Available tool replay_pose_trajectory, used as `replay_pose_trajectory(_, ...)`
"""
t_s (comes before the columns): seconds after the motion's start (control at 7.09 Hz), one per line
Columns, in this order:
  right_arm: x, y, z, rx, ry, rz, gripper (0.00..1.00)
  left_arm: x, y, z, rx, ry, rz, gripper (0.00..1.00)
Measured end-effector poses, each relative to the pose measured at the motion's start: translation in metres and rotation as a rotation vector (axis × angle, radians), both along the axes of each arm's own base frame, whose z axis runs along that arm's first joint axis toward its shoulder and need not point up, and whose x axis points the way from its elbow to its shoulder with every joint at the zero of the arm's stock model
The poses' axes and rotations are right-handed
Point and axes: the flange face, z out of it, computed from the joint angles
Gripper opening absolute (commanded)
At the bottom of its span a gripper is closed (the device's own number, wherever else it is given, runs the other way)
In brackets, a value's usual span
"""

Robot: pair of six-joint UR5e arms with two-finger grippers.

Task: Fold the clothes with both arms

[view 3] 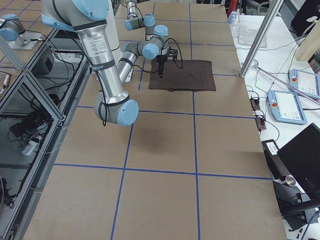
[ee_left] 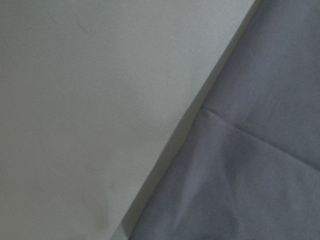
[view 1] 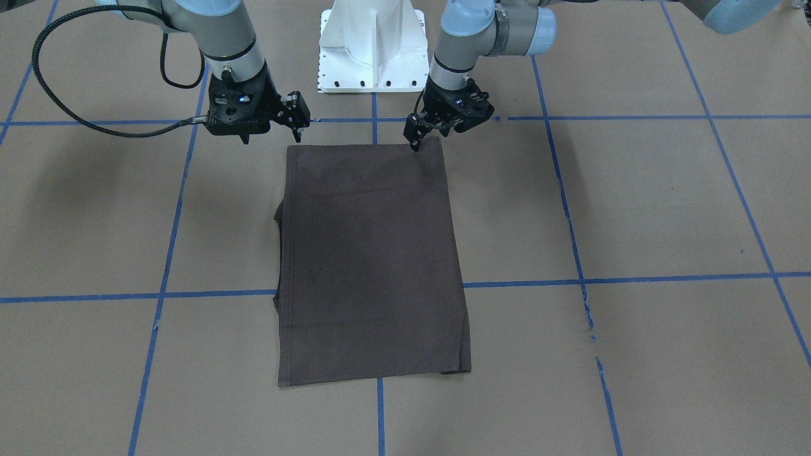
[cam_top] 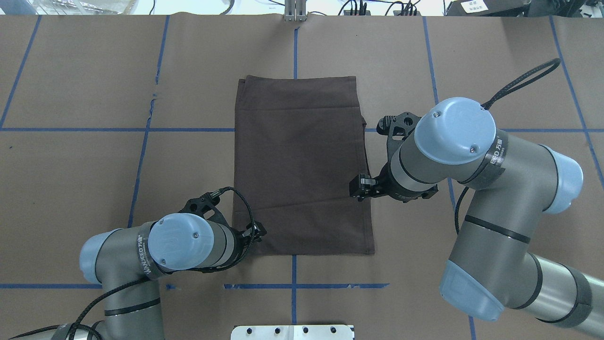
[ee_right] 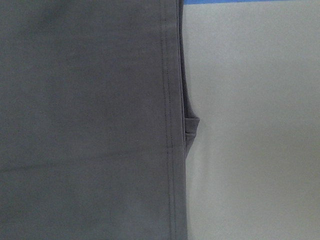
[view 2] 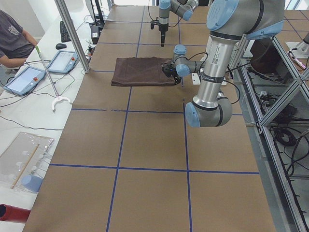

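The dark brown-grey clothes point(view 1: 370, 259) lie folded into a flat rectangle in the middle of the table, also seen in the overhead view point(cam_top: 302, 165). My left gripper point(view 1: 418, 136) hangs low at the shirt's near corner on my left side point(cam_top: 257, 232), fingertips at the cloth's edge, and looks open with no fabric lifted. My right gripper point(view 1: 298, 123) hovers above the shirt's right edge point(cam_top: 361, 186), looks open and holds nothing. The right wrist view shows a stitched hem point(ee_right: 170, 120) with a small tab of under-layer sticking out. The left wrist view shows the cloth edge point(ee_left: 240, 165) close up.
The brown table cover point(cam_top: 94, 94) is marked with blue tape lines point(cam_top: 141, 141). The white pedestal base point(view 1: 372, 44) stands at the near edge. A person point(view 2: 12, 41) sits at a side desk with tablets, beyond the table's far edge.
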Motion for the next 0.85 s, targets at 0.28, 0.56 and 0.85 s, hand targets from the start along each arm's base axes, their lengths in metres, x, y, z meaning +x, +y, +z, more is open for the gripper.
replay_pose_trajectory(0.28,0.001,-0.0003,-0.0006,0.001,-0.001,0.001,1.0,0.0004,-0.0003,0.001,0.0,-0.004,-0.001,0.87)
replay_pose_trajectory(0.56,0.0025,0.0002,-0.0015,0.002,-0.004,0.002,1.0,0.0,-0.0033,0.0016,0.005,-0.007,-0.01,0.87)
replay_pose_trajectory(0.85,0.0028,0.0004,-0.0014,0.002,-0.004,0.002,1.0,-0.0004,-0.0068,0.0033,0.007,-0.012,-0.017,0.81)
